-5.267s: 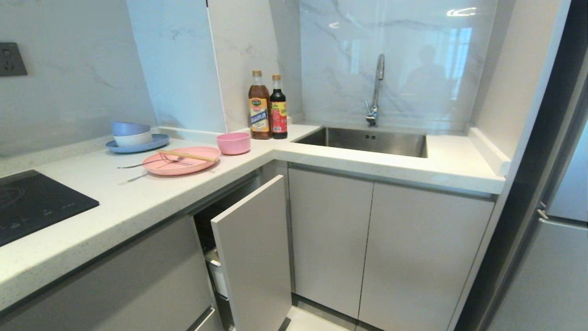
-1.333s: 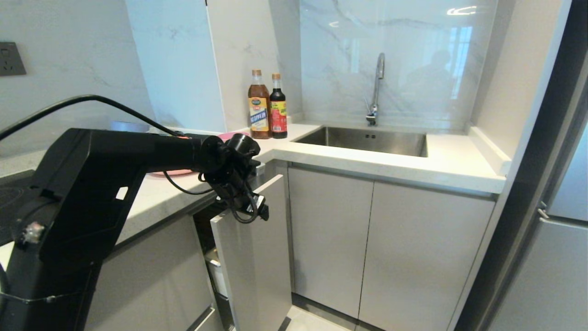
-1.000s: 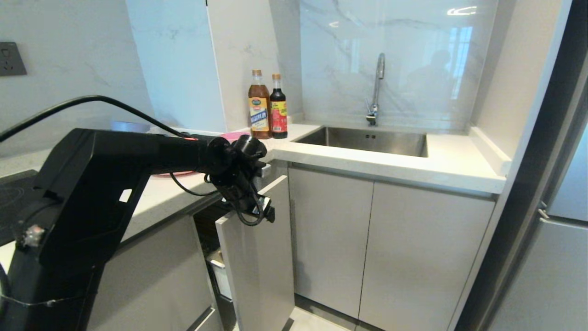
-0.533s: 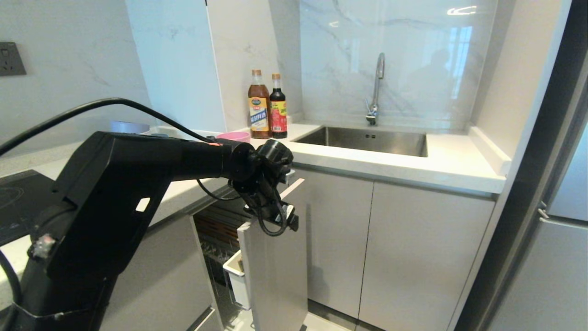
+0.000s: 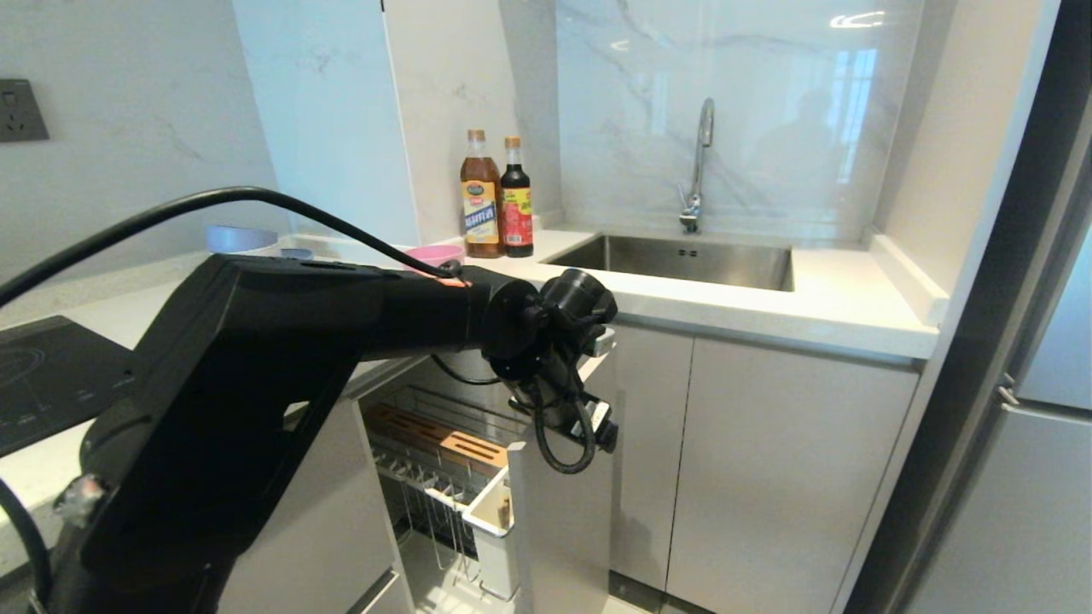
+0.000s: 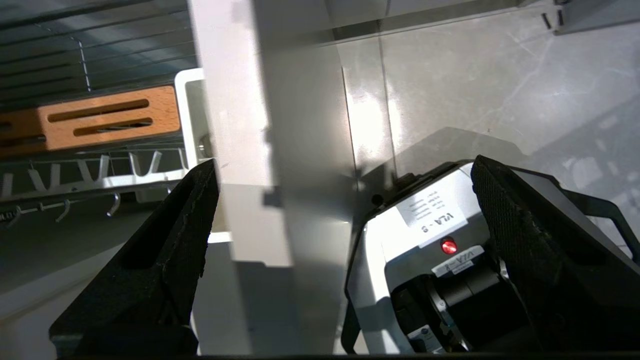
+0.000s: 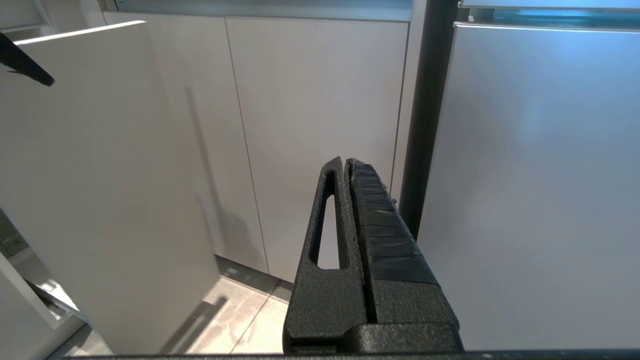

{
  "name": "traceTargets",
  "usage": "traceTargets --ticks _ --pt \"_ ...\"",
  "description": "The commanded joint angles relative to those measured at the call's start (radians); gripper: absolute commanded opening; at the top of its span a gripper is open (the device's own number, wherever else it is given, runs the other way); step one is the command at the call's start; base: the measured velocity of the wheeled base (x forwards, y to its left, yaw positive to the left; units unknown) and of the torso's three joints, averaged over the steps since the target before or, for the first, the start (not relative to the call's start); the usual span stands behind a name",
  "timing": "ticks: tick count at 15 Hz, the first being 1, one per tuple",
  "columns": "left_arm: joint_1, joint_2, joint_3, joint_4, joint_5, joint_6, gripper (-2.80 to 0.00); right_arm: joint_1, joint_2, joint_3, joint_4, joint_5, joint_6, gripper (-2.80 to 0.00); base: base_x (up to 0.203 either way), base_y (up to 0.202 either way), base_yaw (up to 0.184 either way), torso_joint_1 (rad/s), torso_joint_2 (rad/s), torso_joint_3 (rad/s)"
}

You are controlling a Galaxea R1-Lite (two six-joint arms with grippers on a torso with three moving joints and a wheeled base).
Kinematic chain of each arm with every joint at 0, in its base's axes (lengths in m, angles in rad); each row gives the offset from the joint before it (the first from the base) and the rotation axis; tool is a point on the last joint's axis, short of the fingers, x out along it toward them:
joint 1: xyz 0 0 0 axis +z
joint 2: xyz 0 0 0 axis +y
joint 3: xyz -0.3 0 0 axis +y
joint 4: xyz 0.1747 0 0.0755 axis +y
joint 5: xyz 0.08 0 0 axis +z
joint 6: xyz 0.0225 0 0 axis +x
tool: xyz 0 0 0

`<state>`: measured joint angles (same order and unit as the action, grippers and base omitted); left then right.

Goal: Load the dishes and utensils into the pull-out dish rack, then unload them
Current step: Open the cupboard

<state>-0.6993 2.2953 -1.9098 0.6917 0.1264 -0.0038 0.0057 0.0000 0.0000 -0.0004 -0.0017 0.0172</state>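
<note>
My left gripper (image 6: 345,220) straddles the top edge of the rack's front panel (image 6: 235,125), fingers (image 6: 165,260) spread wide, gripping nothing. Right gripper (image 7: 350,165) parked low by the cupboards, fingers pressed together, empty. Rack (image 5: 444,477) stands pulled out under the worktop (image 5: 819,307): wooden board (image 5: 435,437), white caddy (image 5: 495,512). Pink bowl (image 5: 435,253) sits at the worktop's back corner, beside two bottles (image 5: 496,200).
</note>
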Motion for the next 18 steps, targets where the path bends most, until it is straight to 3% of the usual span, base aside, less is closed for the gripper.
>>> traceTargets --ticks 1,10,16,17,18 --pt "-0.039 -0.01 0.0 0.003 0.002 -0.001 0.0 0.0 0.0 0.002 0.0 0.0 0.0 -2.8 0.0 0.0 0.0 0.0 0.0 0.0" --pt "-0.081 -0.064 -0.001 0.0 0.002 -0.024 0.0 0.0 0.0 0.002 -0.001 0.0 0.0 -2.8 0.0 0.0 0.0 0.0 0.0 0.0" --pt "-0.156 -0.312 0.003 -0.012 0.001 -0.079 0.0 0.0 0.0 0.002 -0.001 -0.001 0.0 -2.8 0.0 0.0 0.0 0.0 0.0 0.0" --pt "-0.17 -0.368 0.007 -0.011 0.001 -0.085 -2.43 0.0 0.0 0.002 -0.001 0.0 0.001 -2.8 0.0 0.0 0.0 0.0 0.0 0.0" --pt "-0.186 -0.424 0.009 -0.01 0.006 -0.089 -2.8 0.0 0.0 0.002 -0.001 0.0 0.0 -2.8 0.0 0.0 0.0 0.0 0.0 0.0"
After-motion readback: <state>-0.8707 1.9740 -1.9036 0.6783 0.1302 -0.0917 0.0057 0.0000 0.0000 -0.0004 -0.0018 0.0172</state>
